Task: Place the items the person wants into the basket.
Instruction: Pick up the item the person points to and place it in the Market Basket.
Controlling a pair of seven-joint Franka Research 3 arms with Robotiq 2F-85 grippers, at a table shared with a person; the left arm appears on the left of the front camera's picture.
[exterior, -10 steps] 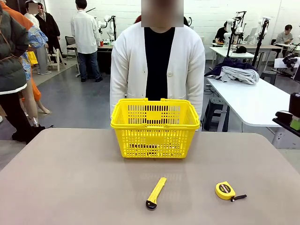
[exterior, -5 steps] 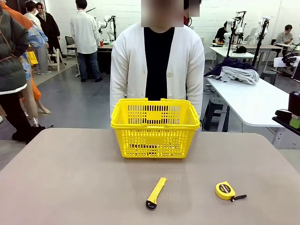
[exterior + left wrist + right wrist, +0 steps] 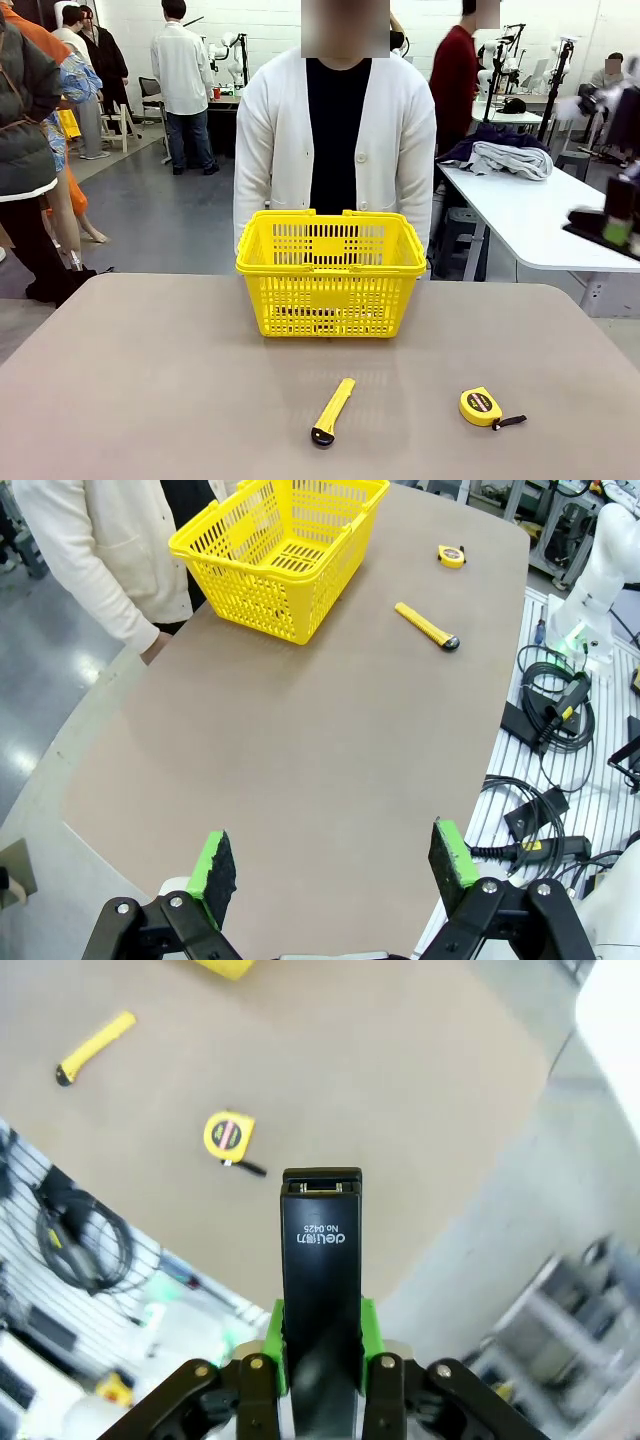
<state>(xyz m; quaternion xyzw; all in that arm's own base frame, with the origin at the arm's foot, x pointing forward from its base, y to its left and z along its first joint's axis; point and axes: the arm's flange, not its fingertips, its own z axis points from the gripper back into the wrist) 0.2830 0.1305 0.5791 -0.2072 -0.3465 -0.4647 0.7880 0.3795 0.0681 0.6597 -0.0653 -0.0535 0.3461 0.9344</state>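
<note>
Yellow basket: yellow slotted plastic shopping basket point(image 3: 331, 272) stands at table's far edge, before the person in white cardigan point(image 3: 335, 140); contents hard to judge.
Right gripper point(image 3: 322, 1355): clamped on black desk stapler point(image 3: 321, 1280), off the table's right side.
Left gripper point(image 3: 335, 863): spread wide, empty, above bare tabletop.
Progress: stapler lifted, not yet delivered.
Unwanted: yellow utility knife point(image 3: 333, 411), round yellow tape measure point(image 3: 482, 406) lie on table.

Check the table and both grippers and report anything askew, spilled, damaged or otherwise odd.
Nothing stands out. The basket stands upright at the far edge, and the utility knife and tape measure lie flat on the table, apart. The right gripper is shut on the stapler, held straight; the left gripper is open.
</note>
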